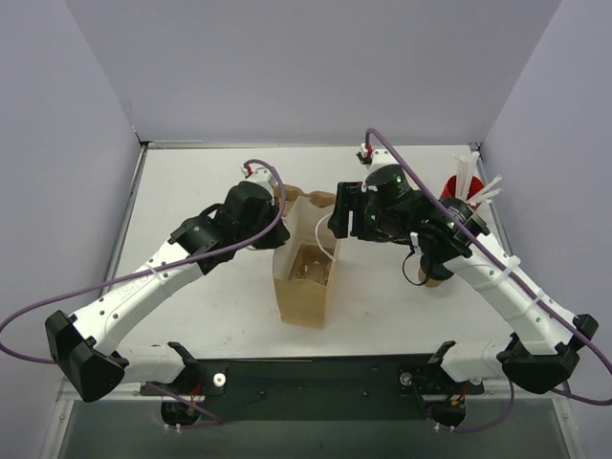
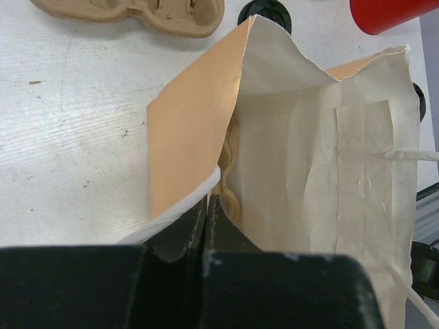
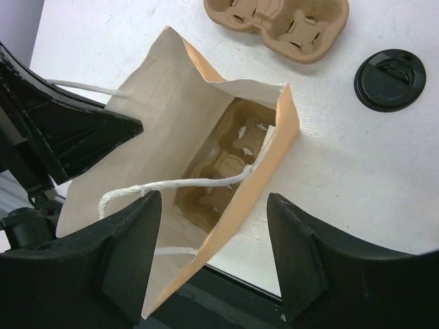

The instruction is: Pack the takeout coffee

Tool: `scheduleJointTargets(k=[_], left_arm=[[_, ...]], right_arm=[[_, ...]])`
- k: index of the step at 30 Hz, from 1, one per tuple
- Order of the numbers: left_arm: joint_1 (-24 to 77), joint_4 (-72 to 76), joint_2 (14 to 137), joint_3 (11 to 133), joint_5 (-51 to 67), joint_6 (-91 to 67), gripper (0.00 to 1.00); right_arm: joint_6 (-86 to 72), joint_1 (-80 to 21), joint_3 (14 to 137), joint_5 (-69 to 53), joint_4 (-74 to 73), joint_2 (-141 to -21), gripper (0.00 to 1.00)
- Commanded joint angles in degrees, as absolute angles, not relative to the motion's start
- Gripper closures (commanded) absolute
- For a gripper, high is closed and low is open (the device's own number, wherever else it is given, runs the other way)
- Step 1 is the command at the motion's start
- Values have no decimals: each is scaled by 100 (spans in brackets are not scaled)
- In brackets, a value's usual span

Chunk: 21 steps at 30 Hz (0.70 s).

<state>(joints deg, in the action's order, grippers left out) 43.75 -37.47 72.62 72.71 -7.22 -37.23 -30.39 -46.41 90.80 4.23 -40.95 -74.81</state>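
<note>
Inside bag (image 3: 171, 116): pulp carrier (image 3: 206, 163); left gripper (image 2: 208, 202) pinches rim.

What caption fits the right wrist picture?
Open right end effector hovers above a paper bag holding a pulp cup carrier.

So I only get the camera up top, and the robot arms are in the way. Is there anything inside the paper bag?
Observer: Yes. The right wrist view looks down into the tan paper bag. A brown moulded-pulp cup carrier sits inside, with no cup in the slots that show.
Operator: Is anything holding the bag?
Observer: The left gripper. In the left wrist view it is pinched shut on the bag's rim.
Operator: And is something hiding behind the bag?
Observer: The right wrist view shows a round black plastic lid lying flat on the white table, beside a second pulp carrier.
</note>
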Motion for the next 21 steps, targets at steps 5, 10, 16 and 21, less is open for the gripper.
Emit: scheduleJointTargets(k=[5,10,16,21], left_arm=[[4307,-3955,7119,7787,-1011,-3314,98],[4210,-4043,7093,7840,-932,-3155,100],[4052,-4078,7023,7814,-791,-2997,100],[3894,-4104,6944,7796,-651,-2944,100]], right_arm=[[-2927,-4430,8658,721,-4192,-6786,41],[-3006,-4307,8587,1054,-4368,-6416,41],[-3155,-4272,8578,1397,-4640,-6170,38],[-3322,-4149,8526,1793,-4965,-6135,36]])
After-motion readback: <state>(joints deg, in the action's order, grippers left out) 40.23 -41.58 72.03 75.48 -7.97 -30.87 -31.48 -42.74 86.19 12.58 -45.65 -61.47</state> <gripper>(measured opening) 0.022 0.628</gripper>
